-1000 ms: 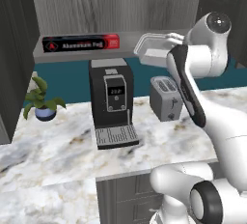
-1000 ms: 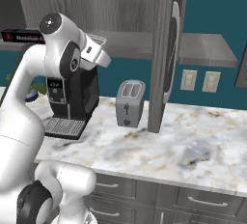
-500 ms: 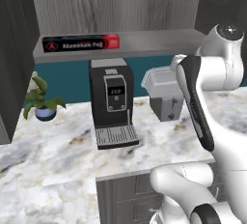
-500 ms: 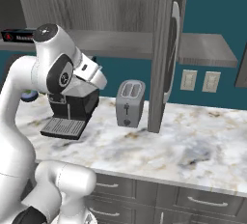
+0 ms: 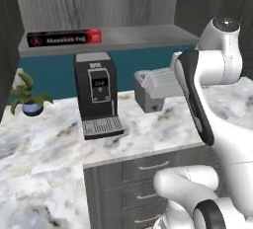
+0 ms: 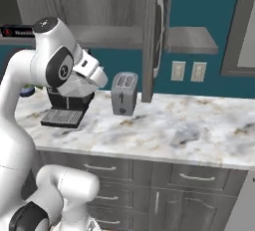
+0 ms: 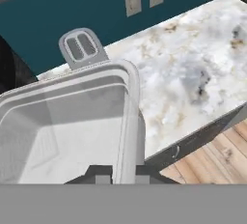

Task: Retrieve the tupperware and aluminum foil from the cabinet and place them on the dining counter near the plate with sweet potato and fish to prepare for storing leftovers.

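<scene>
My gripper (image 7: 123,176) is shut on the right rim of the tupperware (image 7: 62,126), a translucent grey-white tub. I hold the tupperware (image 5: 159,82) in the air in front of the toaster (image 5: 148,100), above the marble worktop. From the right, the tupperware (image 6: 77,86) hangs under my hand beside the coffee machine. The aluminum foil (image 5: 64,38), a black box with a red end, lies on the shelf board of the cabinet (image 5: 133,34), at its left. The dining counter, plate, sweet potato and fish are out of view.
A black coffee machine (image 5: 96,90) and a potted plant (image 5: 27,97) stand on the worktop (image 7: 193,83). The cabinet door (image 6: 159,31) hangs open just right of the toaster (image 6: 124,93). Wall outlets (image 6: 187,70) are behind. Grey drawers (image 5: 133,183) sit below, wood floor (image 7: 212,160) beyond the edge.
The arm has drawn back and down from the cabinet shelf, carrying the tupperware to below shelf height, in front of the toaster. The foil box has stayed in place.
</scene>
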